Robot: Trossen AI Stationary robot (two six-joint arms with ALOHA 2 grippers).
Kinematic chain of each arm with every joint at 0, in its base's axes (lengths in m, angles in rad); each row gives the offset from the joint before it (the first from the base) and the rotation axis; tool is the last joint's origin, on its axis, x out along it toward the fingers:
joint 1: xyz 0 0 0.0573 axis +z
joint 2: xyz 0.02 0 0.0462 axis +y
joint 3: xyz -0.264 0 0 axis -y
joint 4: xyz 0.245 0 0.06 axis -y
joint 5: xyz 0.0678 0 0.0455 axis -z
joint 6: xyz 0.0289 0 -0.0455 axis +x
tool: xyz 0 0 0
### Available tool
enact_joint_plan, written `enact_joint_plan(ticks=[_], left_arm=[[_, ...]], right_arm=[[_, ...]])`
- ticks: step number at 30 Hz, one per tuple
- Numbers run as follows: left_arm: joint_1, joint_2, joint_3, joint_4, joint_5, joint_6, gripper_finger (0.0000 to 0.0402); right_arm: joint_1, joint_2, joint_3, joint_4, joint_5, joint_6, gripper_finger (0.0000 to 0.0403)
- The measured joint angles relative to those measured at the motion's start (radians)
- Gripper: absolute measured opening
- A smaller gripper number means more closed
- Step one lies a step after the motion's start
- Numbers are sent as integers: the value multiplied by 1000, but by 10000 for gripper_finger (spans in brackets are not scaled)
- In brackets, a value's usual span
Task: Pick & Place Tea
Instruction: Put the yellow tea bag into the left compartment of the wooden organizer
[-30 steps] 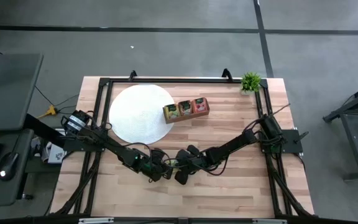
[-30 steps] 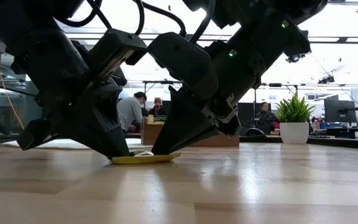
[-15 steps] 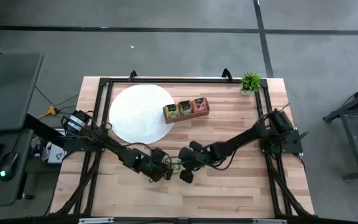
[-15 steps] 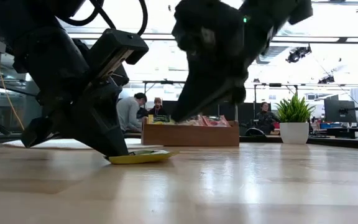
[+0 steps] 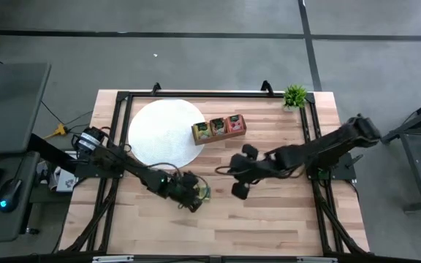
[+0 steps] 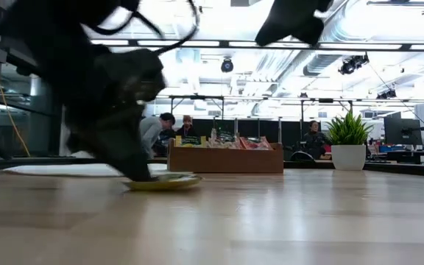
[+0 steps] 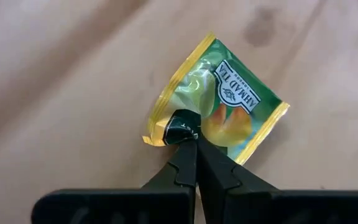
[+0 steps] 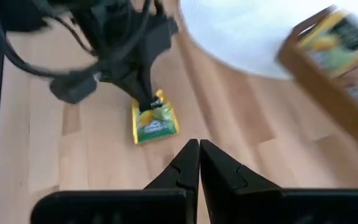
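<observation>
**One yellow-green tea packet held at the table's near middle, right arm drawn off**

Surface: pale wooden table [image 5: 269, 212] with a black frame along its edges. Items on it:
- round white mat [image 5: 163, 133], toward the far left;
- brown wooden tray [image 5: 218, 127] just beside the mat's right edge, three compartments, each with packets standing in it, yellow, green and pink-red from left to right;
- small potted plant [image 5: 294, 96] at the far right corner;
- one loose tea packet [image 7: 219, 102], yellow-edged, green-faced, with a dark label patch, lying flat on the bare wood nearer to me than the mat.

Room: grey floor around the table in the high view. In the low view, bright ceiling lights, dark desks and monitors, and three seated people [image 6: 155, 132] behind the tray.

Grippers:
- my left gripper [image 7: 191, 134] is down at the tea packet, fingers closed together with one corner of the packet pinched and crumpled between the tips;
- my right gripper [image 8: 198, 149] hangs above the table to the right of the packet, well apart from it, fingers pressed together with nothing between them.

Changes from one second ago:
- both grippers were then at the packet, one on each side; now only the left one is;
- the right arm has swung away to the right and lifted, so the low view now shows the tray clear behind the packet;
- the packet lies in much the same spot.
</observation>
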Motion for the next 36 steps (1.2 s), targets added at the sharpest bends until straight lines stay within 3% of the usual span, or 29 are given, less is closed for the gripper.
enact_joint_plan(ticks=[3,11,22,28,36], left_arm=[[42,1,45,-47,11,168,0],[159,-2,305,-417,95,672,0],[341,-5,665,-947,-98,1165,0],[466,-5,705,-977,-141,1387,0],[600,22,707,-953,-163,1633,0]], right_arm=[[0,-66,0,-51,61,-19,5],[-1,-166,1,-178,162,-5,6],[1,-174,1,-411,135,138,2],[14,-185,1,-529,131,239,8],[21,-196,2,-546,140,311,2]])
